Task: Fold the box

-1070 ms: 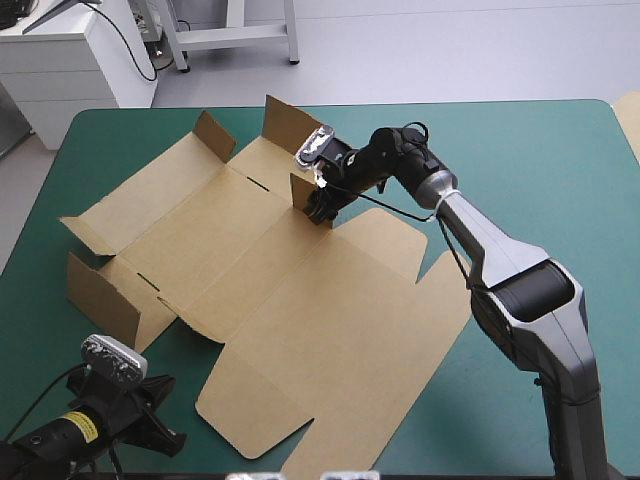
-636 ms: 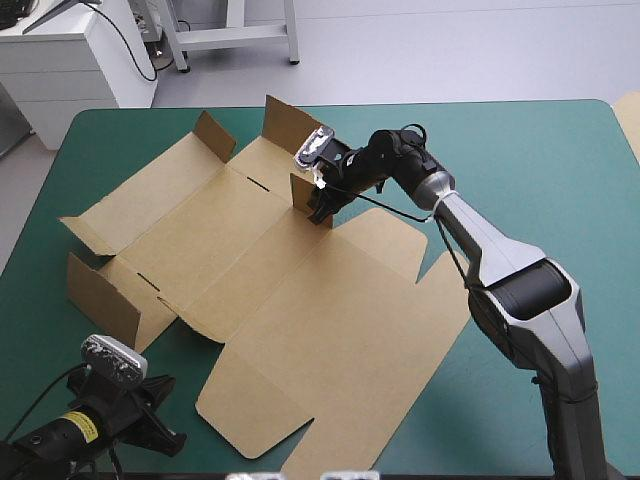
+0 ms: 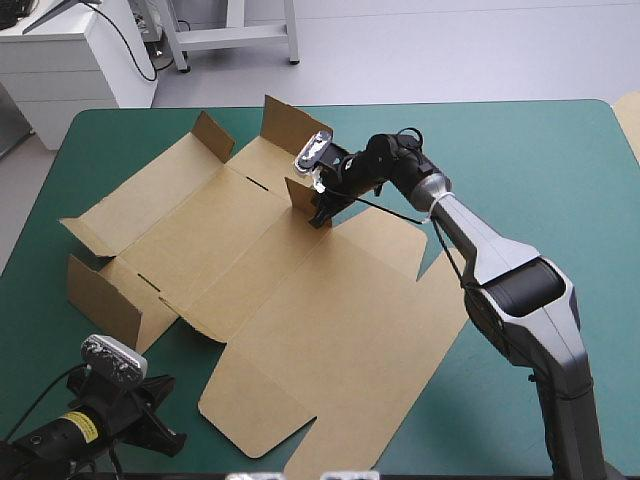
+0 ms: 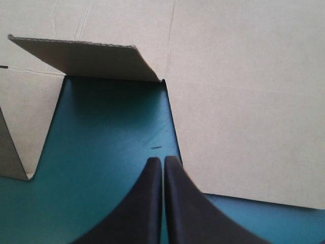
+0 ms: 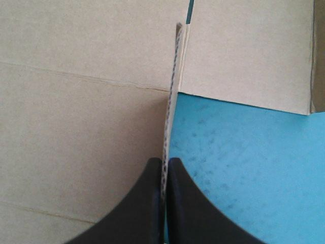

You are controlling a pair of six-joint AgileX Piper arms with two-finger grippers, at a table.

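Note:
The brown box [image 3: 270, 290] lies spread open on the teal-green cover, most panels flat, several small flaps raised along its far and left sides. My right gripper [image 3: 318, 212] reaches to a small upright flap [image 3: 300, 194] near the box's far side and is shut on it; in the right wrist view the flap's edge [image 5: 170, 101] runs on edge between the black fingers [image 5: 142, 203]. My left gripper [image 4: 163, 163] is shut with nothing in it, low over bare cover beside the box's near-left panel [image 4: 244, 101], a raised flap [image 4: 86, 58] ahead of it.
The left arm [image 3: 90, 425] sits at the table's near-left corner. Bare teal-green cover [image 3: 540, 170] stretches to the right of the box and along the far edge. White furniture [image 3: 60, 50] stands beyond the far-left corner.
My right gripper has shut on the small upright flap, which has shifted slightly left with it. The left arm has stayed put.

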